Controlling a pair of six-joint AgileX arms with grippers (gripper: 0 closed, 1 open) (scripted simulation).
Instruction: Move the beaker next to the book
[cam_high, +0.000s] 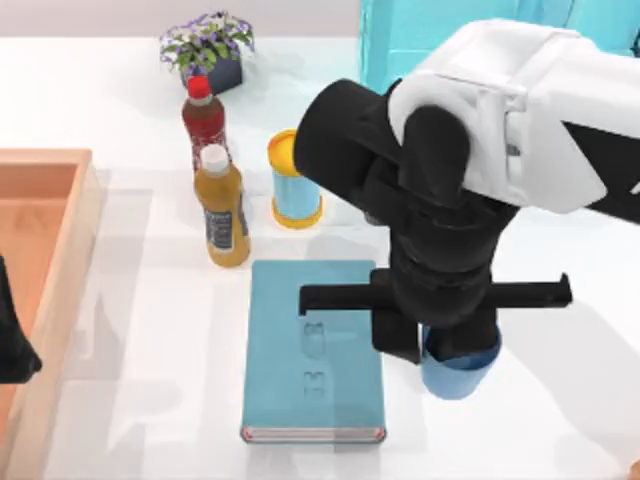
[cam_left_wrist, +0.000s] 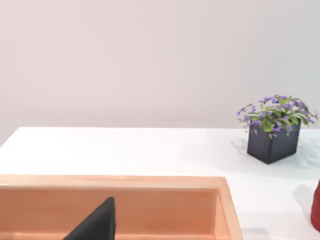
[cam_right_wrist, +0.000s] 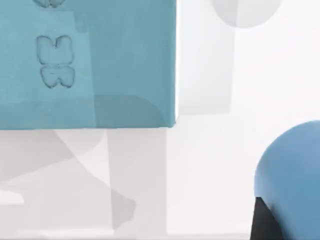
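Note:
The teal-blue book (cam_high: 313, 350) lies flat near the table's front middle; its corner and embossed marks show in the right wrist view (cam_right_wrist: 100, 60). The small blue beaker (cam_high: 460, 375) is held upright off the table just right of the book, a narrow gap apart. My right gripper (cam_high: 425, 345) hangs directly over it, one finger outside the beaker's left wall and the other inside the rim, shut on that wall. In the right wrist view a black finger (cam_right_wrist: 262, 220) rests against the beaker (cam_right_wrist: 292, 175). My left gripper (cam_high: 15, 345) is parked at the left edge over the wooden tray.
A wooden tray (cam_high: 60, 300) takes up the left side. Behind the book stand an orange bottle (cam_high: 222, 210), a red bottle (cam_high: 204, 120) and a light-blue cylinder with yellow ends (cam_high: 292, 185). A potted plant (cam_high: 208, 50) sits at the back.

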